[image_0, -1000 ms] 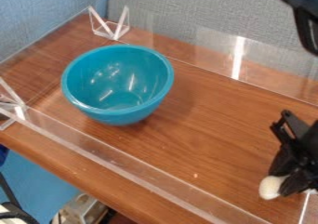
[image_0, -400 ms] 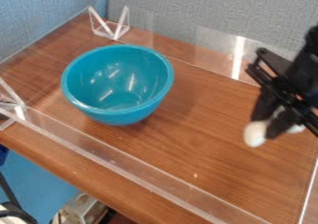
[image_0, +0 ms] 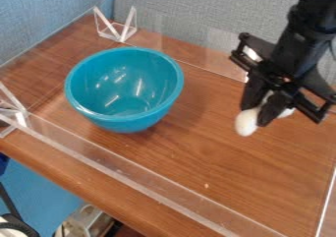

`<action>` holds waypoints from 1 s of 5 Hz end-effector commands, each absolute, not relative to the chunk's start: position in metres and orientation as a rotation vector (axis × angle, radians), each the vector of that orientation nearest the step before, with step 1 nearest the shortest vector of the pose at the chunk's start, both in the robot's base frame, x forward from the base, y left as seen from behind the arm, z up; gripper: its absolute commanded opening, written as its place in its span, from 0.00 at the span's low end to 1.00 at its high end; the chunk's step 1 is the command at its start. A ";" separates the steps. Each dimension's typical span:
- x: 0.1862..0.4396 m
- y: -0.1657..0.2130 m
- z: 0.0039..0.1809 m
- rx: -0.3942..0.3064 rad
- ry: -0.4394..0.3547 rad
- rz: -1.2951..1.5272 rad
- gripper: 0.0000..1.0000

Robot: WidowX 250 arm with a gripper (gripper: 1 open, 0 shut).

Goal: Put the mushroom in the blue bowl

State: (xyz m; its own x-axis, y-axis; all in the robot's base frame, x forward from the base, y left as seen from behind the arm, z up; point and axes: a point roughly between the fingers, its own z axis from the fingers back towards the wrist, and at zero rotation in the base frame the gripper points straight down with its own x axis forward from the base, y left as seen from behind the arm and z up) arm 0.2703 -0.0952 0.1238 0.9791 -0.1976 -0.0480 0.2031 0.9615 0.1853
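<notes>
Fingers of the gripper (image_0: pixel 257 117) are clenching the mushroom (image_0: pixel 247 124), whose cream stem we are seeing poke out below them, clear above the wooden table (image_0: pixel 171 157). Well to the left, we are watching the blue bowl (image_0: pixel 124 88) sitting upright inside the clear acrylic walls (image_0: pixel 105 162).

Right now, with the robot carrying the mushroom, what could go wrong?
The hand holds the mushroom only at its tips, well to the right of the blue bowl, so it might slip and land on the table. If it lets go over the bowl's rim, the mushroom could bounce out.
</notes>
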 end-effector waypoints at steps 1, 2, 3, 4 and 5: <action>0.283 -0.077 0.146 0.166 -0.022 -0.165 0.00; 0.291 -0.045 0.147 0.166 -0.004 -0.120 0.00; 0.292 -0.001 0.136 0.168 0.021 -0.053 0.00; 0.293 0.035 0.125 0.169 0.045 0.010 0.00; 0.297 0.068 0.108 0.166 0.066 0.042 0.00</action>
